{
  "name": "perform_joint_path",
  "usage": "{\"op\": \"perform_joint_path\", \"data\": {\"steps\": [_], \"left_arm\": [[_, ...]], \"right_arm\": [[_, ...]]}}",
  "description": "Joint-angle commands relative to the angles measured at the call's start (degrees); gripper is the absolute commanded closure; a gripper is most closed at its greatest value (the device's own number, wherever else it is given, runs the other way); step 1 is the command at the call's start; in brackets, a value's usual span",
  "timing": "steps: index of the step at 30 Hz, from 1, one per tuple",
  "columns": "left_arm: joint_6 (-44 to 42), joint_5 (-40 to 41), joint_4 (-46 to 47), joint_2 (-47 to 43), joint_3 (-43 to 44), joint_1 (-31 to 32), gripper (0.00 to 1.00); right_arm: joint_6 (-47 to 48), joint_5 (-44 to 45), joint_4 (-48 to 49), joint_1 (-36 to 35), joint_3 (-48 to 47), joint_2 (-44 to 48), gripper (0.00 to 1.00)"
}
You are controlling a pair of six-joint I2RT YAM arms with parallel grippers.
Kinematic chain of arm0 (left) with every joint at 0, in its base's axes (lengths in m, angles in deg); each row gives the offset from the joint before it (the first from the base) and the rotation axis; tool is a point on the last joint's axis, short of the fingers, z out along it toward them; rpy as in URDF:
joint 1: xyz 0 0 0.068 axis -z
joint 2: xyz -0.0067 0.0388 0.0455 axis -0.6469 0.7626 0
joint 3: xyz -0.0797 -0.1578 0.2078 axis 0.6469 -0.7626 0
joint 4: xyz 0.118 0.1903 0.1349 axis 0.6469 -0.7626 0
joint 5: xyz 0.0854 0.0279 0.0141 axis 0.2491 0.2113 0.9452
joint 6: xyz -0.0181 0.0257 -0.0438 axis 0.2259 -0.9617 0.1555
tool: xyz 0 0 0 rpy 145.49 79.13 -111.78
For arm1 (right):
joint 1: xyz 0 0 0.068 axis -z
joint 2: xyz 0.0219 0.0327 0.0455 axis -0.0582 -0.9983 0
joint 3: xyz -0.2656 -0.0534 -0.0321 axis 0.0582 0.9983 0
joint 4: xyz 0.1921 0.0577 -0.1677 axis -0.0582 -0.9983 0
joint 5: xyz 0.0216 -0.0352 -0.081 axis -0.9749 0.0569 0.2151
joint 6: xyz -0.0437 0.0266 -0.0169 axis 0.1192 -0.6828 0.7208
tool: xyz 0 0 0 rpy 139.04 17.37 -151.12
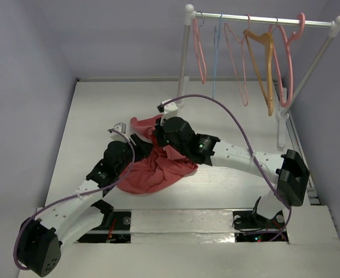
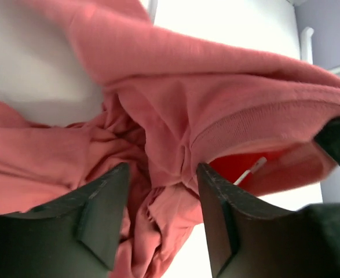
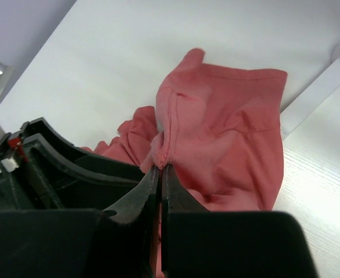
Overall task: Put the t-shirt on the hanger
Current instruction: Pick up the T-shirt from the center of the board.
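The task is hardly begun: the t-shirt (image 1: 158, 171) lies crumpled on the counter (image 1: 100, 110) between the arms, the right gripper (image 3: 160, 168) with jaws clamped on one fold, the left gripper (image 2: 161, 179) with jaws apart around loose cloth, while the hanger (image 1: 288, 58) hangs bare on the far right rack (image 1: 262, 20).

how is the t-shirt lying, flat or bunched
Bunched up: the t-shirt is a crumpled heap on the table, a fold pinched in the right pincer.
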Motion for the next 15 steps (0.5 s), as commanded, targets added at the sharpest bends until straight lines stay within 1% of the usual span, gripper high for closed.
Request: {"op": "perform_joint_path", "data": {"steps": [1,5,8,12,14,15], "left_arm": [[0.49,-1.03,7.75,1.81,1.01,0.17,0.52],[0.14,-6.47,12.67,3.92,1.01,0.69,0.49],[0.14,-6.92,14.17,2.87,-0.13,1.74,0.48],[0.67,-7.98,15.32,-0.46,-2.24,1.75,0.51],[0.58,-7.19,13.84,-0.82,-2.08,1.75,0.49],[0.23,-5.62,12.60,0.66,-1.46,1.75,0.51]], "right_arm": [[-0.76,-0.13,2.76,0.10,0.56,2.51,1.00],[-0.85,0.13,2.67,0.10,1.43,3.39,1.00],[-0.93,0.57,2.58,0.10,1.70,3.30,1.00],[-1.46,0.40,2.49,0.63,1.61,2.51,1.00],[-1.72,-0.30,2.84,0.63,1.61,2.42,1.00],[-1.81,-0.48,3.37,0.63,1.70,2.42,1.00]]}}
